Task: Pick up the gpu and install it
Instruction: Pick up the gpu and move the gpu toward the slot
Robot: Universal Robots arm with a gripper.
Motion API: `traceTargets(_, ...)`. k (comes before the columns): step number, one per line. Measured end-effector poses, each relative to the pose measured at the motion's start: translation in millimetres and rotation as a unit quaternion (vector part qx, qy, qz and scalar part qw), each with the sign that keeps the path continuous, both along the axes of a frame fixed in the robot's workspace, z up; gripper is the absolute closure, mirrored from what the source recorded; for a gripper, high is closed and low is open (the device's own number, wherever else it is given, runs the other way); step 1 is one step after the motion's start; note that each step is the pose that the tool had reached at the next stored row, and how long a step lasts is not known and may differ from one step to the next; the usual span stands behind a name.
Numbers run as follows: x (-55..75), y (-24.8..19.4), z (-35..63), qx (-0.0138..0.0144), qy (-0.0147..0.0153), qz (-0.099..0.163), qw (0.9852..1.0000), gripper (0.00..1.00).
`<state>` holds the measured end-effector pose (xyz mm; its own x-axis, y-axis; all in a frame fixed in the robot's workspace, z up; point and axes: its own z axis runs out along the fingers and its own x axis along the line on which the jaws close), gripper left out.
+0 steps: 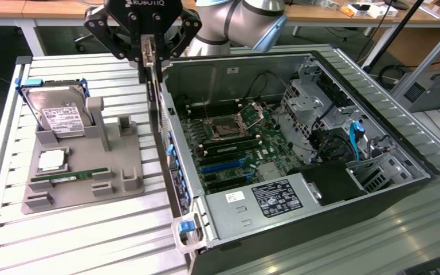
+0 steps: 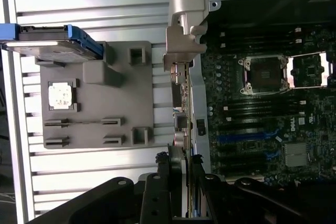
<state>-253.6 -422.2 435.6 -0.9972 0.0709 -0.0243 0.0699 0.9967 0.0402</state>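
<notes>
Gripper [image 1: 149, 50] is up at the back of the table [image 1: 90, 240], pincer narrowed onto the top edge of the gpu [image 1: 156, 97]; card hangs vertical, seen edge-on, thin and dark w/ a silvery bracket; it sits right along the PC case [image 1: 373, 189] wall nearest the gray fixture tray [image 1: 121, 172], i.e. between tray and motherboard [image 1: 235, 149]; can't tell if its lower end touches that wall. From the wrist view the gpu [image 2: 180, 98] runs as a thin line out of the gripper [image 2: 185, 174], bracket end farthest from the fingers, lined up w/ the case edge beside the board's slots. Case lies open side up; CPU socket [image 1: 224, 129] open approx mid-board. On the tray: hard drive [image 1: 61, 112] propped at the far end, CPU chip [image 1: 52, 160] in its pocket, green memory stick [image 1: 71, 176] standing on its long edge nearer the front edge; all well apart from the card.
</notes>
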Motion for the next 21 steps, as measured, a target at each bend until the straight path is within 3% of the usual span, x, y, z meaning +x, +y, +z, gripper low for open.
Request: traceTargets(21,4.7,-0.2,-3.0,-0.0032,0.0000,0.000,1.0000,0.73)
